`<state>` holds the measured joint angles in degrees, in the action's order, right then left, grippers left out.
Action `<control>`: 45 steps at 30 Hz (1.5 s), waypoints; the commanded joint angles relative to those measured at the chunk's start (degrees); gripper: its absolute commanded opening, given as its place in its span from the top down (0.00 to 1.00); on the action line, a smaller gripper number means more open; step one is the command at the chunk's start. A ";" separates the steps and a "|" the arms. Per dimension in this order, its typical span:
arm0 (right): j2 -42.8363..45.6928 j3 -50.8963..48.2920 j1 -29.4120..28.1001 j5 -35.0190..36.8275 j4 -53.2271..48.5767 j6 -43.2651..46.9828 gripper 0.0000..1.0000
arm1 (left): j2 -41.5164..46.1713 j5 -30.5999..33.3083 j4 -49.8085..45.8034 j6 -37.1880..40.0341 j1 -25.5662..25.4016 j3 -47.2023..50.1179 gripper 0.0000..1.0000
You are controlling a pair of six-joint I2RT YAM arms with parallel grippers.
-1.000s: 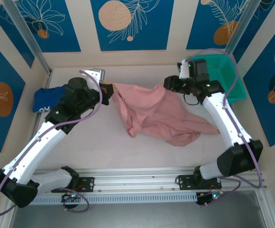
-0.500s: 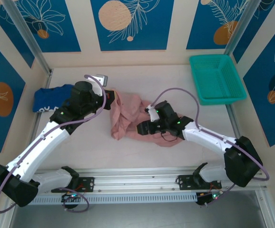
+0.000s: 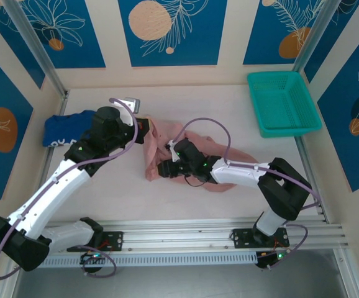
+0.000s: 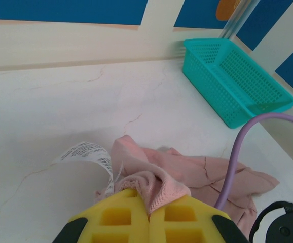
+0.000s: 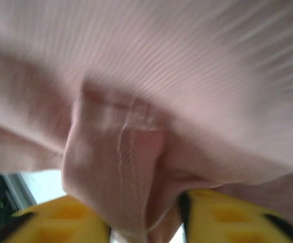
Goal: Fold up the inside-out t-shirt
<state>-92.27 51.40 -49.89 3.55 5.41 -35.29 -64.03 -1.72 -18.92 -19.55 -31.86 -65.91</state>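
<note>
Shirt (image 3: 167, 141) bunches well left of the basket (image 3: 283, 102): right tool (image 3: 162, 169) has swung over from there and nips a fold, left tool (image 4: 147, 202) stays pinched on an edge. Regrasp, I reckon, before flattening.

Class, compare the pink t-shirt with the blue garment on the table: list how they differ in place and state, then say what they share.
The pink t-shirt lies mid-table; the blue garment sits by the table's left edge. The pink t-shirt is pinched by the left gripper, its jaws shut on a hem; nothing grips the blue garment. Both are cloth, but only the blue garment is folded.
</note>
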 commanded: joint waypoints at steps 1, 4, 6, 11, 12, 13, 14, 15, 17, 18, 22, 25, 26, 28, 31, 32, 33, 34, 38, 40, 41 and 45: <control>3.98 1.20 1.67 6.04 -1.81 1.77 0.80 | 2.14 3.71 -0.71 -0.10 0.53 -0.32 1.00; 9.59 0.42 4.88 7.65 -8.41 4.42 0.86 | 3.24 9.97 -1.97 -0.12 0.94 -0.61 1.00; 14.71 0.03 8.85 7.84 -13.01 5.75 0.87 | 4.03 13.94 -3.17 -0.14 2.14 -1.39 1.00; 26.18 3.77 20.13 4.05 -19.69 9.78 0.93 | 4.57 15.07 -3.93 -0.73 7.42 -5.98 1.00; 27.89 6.31 22.42 3.39 -21.43 11.07 0.94 | 4.45 15.14 -4.03 -0.67 8.35 -7.54 1.00; 29.00 8.85 24.26 3.20 -22.94 12.12 0.94 | 4.29 15.46 -4.13 -0.81 9.21 -8.96 1.00; 30.10 12.01 26.43 2.98 -24.33 13.17 0.95 | 4.14 15.51 -4.11 -0.98 10.08 -10.62 1.00; 30.79 15.21 28.49 2.06 -25.21 13.93 0.95 | 4.01 15.65 -3.97 -1.04 10.80 -12.49 1.00; 31.32 20.95 31.60 0.08 -26.23 14.36 0.96 | 3.78 16.19 -3.38 -0.82 11.61 -15.68 1.00; 31.36 23.71 32.68 -0.72 -26.63 14.52 0.96 | 3.74 16.62 -3.18 -0.69 11.77 -17.31 1.00; 32.16 27.78 33.80 -1.40 -27.63 15.57 0.96 | 5.58 15.87 -0.51 0.25 11.85 -18.84 1.00; 34.98 22.78 33.79 -1.20 -28.44 15.78 0.96 | 8.92 12.57 -0.40 -0.09 11.88 -13.84 1.00; 36.15 20.03 33.78 -1.03 -29.29 15.78 0.96 | 10.55 10.78 -0.94 -0.91 11.86 -10.70 1.00; 38.42 14.57 33.78 -0.54 -31.87 14.63 0.95 | 14.08 5.87 -1.66 -3.50 11.89 -2.41 1.00; 41.12 5.16 33.63 -2.43 -35.26 12.05 0.94 | 19.38 -0.80 -3.01 -8.22 11.81 11.03 1.00; 41.33 2.59 33.62 -3.23 -36.32 11.76 0.94 | 20.87 -2.05 -3.97 -8.82 11.81 14.84 1.00; 41.31 0.92 33.61 -3.58 -37.08 11.44 0.94 | 21.96 -2.26 -5.24 -8.84 11.77 17.61 1.00; 40.92 -0.86 33.57 -4.40 -37.40 10.90 0.94 | 23.11 -1.80 -6.74 -9.24 11.80 20.19 1.00; 38.18 -4.46 32.63 -7.25 -35.28 8.60 0.97 | 26.37 -1.71 -6.90 -11.64 11.79 26.42 1.00; 36.03 -2.83 32.19 -5.71 -32.68 8.59 0.99 | 25.83 0.33 -3.81 -12.61 11.81 26.66 1.00; 34.36 -0.58 32.30 -4.50 -31.15 9.28 1.00 | 24.35 2.47 -2.07 -12.55 11.79 25.42 1.00; 24.40 18.49 35.00 0.30 -29.66 14.30 1.00 | 11.94 13.68 1.95 -7.98 11.90 9.99 1.00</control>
<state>-64.47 57.01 -16.69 0.03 -30.59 -24.05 -46.30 3.16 -25.52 -29.76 -20.71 -44.86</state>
